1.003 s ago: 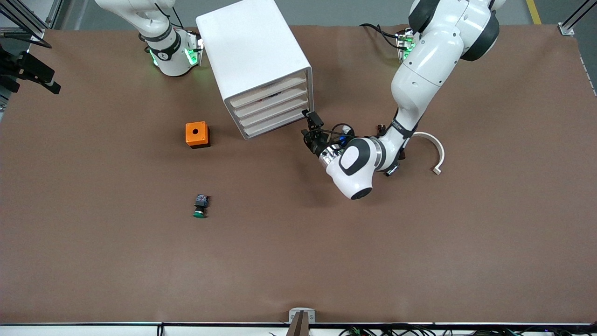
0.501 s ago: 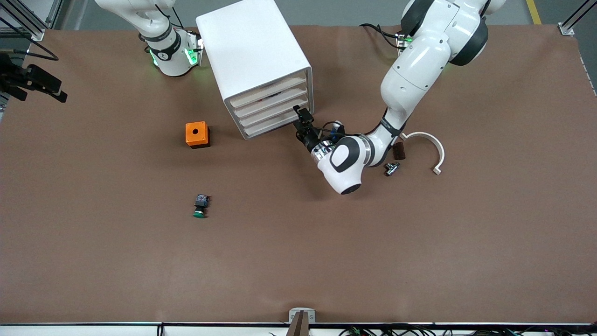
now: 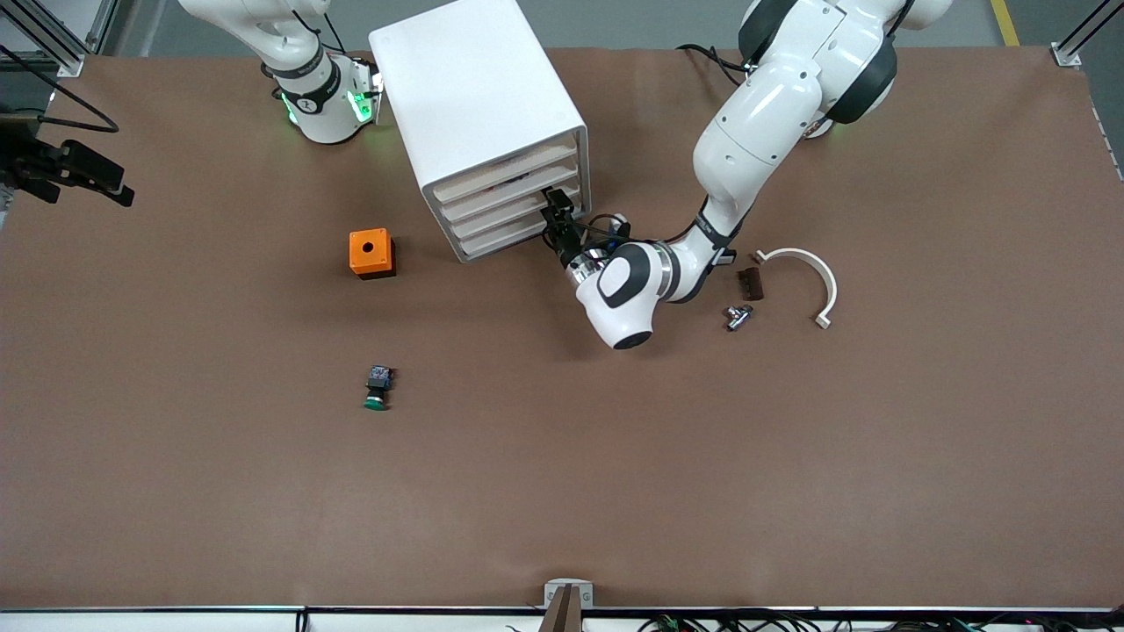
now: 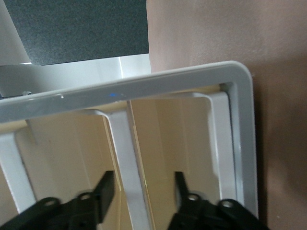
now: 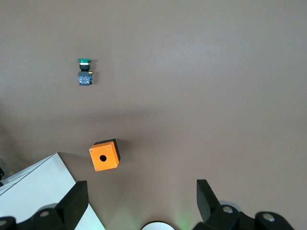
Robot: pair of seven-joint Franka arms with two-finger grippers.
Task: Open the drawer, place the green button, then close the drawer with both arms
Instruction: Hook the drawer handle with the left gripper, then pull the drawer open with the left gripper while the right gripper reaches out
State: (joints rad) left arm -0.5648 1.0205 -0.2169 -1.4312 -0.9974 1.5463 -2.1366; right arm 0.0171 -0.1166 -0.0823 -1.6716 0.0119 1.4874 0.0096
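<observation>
The button (image 3: pixel 377 389) lies untouched on the bench (image 3: pixel 790 456), nearest the camera. Farther off, the left pincer (image 3: pixel 555 219), fingers apart, straddles the drawer (image 3: pixel 505 216) front's edge, seemingly to pull. The right pincer (image 5: pixel 141 203) waits spread above the orange cube (image 5: pixel 104 155).

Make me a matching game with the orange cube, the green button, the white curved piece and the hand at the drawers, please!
Things:
1. orange cube
2. button
3. white curved piece
4. left gripper

Places:
A. at the front of the cabinet, a finger on each side of a drawer edge
B. lying at the left arm's end of the table
C. beside the cabinet, toward the right arm's end
D. alone, nearer the front camera than the cube

Pairs: 1-C, 2-D, 3-B, 4-A
</observation>
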